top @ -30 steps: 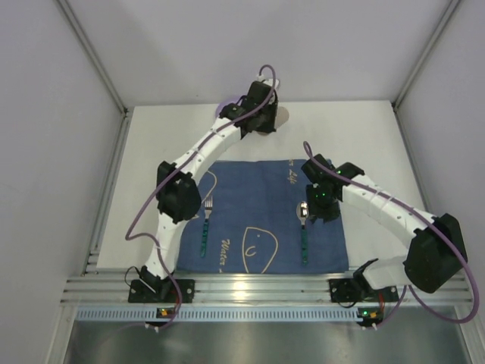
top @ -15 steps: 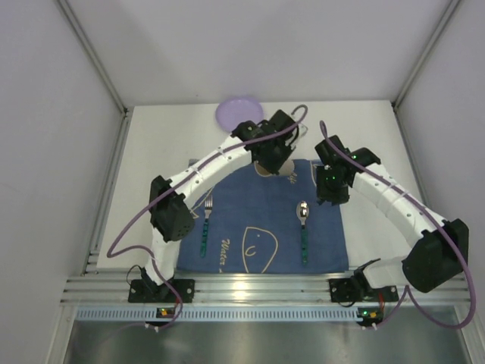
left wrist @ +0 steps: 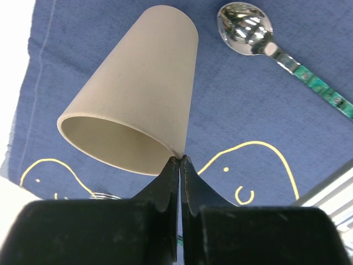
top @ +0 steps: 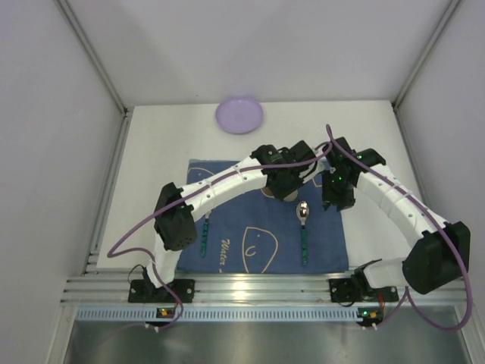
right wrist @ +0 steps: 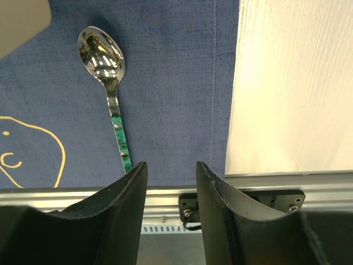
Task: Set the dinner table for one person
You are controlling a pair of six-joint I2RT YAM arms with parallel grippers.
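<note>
White panel walls close off three sides of the dinner table (top: 155, 152), and a ribbed rail (top: 250, 289) runs along its near edge. A blue mat (top: 227, 178) with pale line drawings is spread in the middle of the tabletop.

A beige cup (left wrist: 138, 88) is held over the far half of the mat by the left gripper (left wrist: 180, 161), whose fingers are pressed together on the cup's rim wall. From the left wrist, the cup's long axis is seen to run away from the fingers, with the open mouth nearest them and the base farthest. It is judged to be tilted rather than upright, and whether the base touches the mat cannot be told.

A spoon (right wrist: 105, 61) with a green handle lies on the right side of the mat, just to the right of the cup, bowl to the far side and handle pointing at the rail. The right gripper (right wrist: 168, 212) hangs above the mat's right edge beside the spoon, with its fingers apart and nothing between them.

A fork (top: 204, 236) lies on the left side, partly hidden under the left arm. A purple plate (top: 239, 116) sits at the far edge of the table, well apart from the mat and from both grippers. Setting the cup upright at the far right of the mat is judged to be the step in hand.

Near the mat's front edge a pale handwritten word appears to read "Water". No brand or label is seen on the cup or the cutlery.
</note>
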